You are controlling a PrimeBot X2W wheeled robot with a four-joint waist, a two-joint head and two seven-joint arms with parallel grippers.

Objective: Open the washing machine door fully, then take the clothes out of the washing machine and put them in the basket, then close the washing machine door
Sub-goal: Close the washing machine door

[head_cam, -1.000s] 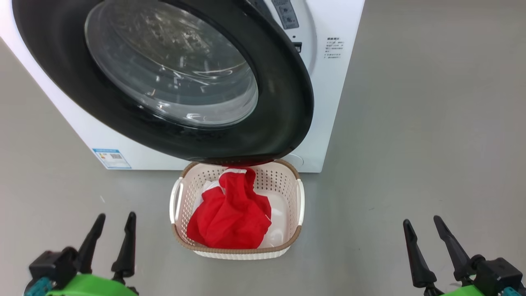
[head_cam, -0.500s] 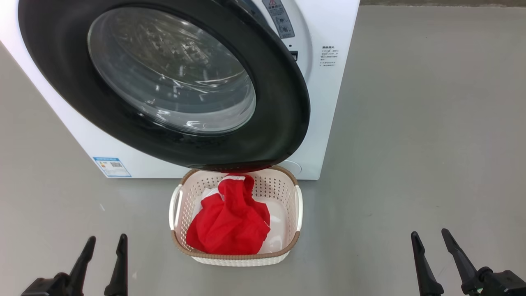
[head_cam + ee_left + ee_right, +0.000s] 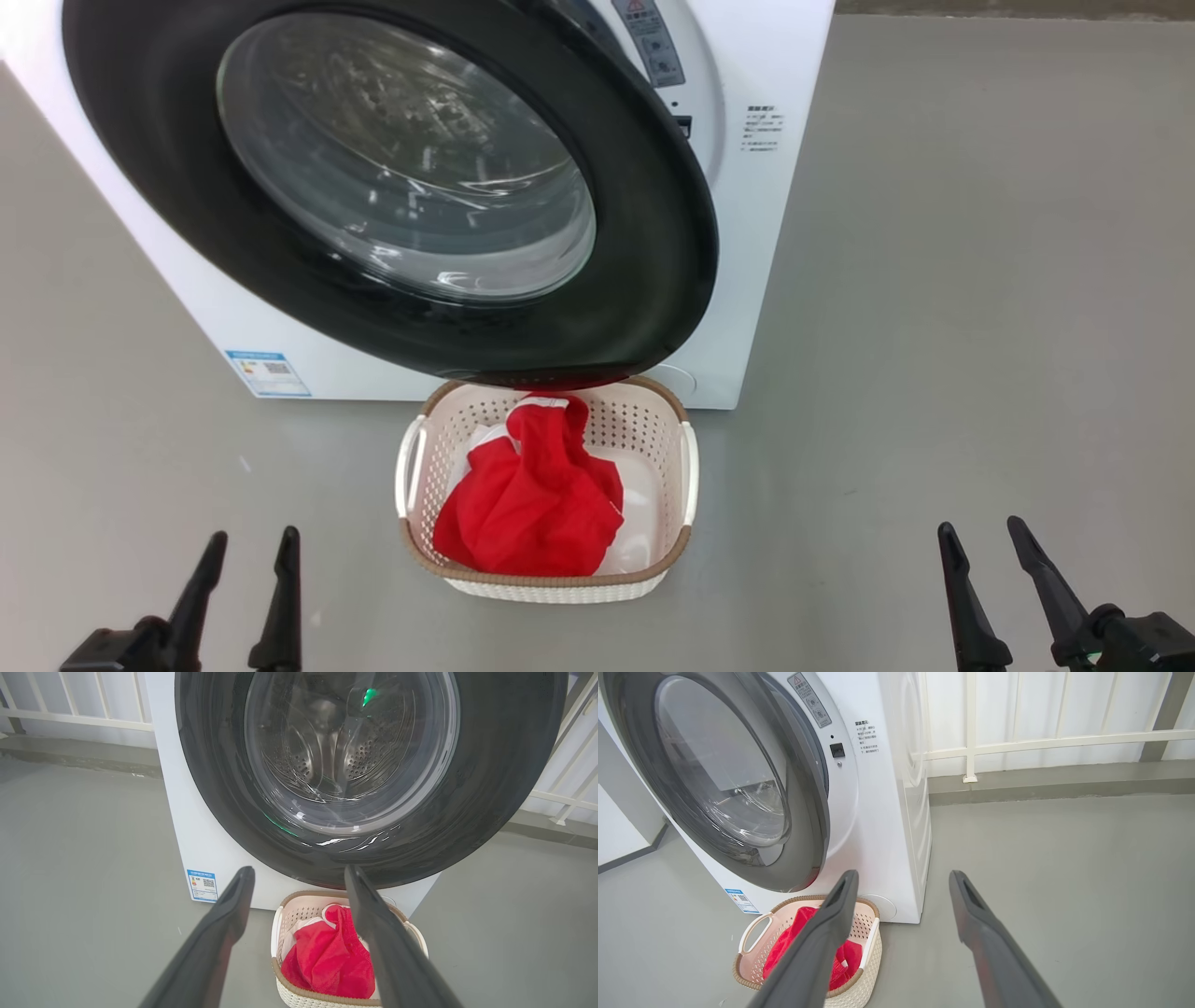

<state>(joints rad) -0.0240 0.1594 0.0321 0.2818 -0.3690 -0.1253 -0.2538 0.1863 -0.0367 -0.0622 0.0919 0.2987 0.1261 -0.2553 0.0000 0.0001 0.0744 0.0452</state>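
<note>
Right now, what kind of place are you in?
Probably a laundry spot, maybe on a balcony: a big white washing machine, a basket holding red clothes on the grey floor, and a white railing behind.

Right wrist view: the right end effector (image 3: pixel 902 875) rises from the bottom edge with its two dark fingers (image 3: pixel 822 942) spread wide and nothing between them, above the grey floor (image 3: pixel 1064 882). The washing machine (image 3: pixel 878 812), white with a small blue label (image 3: pixel 739 899) low on its front, has the washing machine door (image 3: pixel 810 826) standing ajar from the front panel. The basket (image 3: pixel 749 933) sits on the floor just below the door, holding the red clothes (image 3: pixel 784 947); a white railing (image 3: pixel 1041 742) runs behind.
</note>
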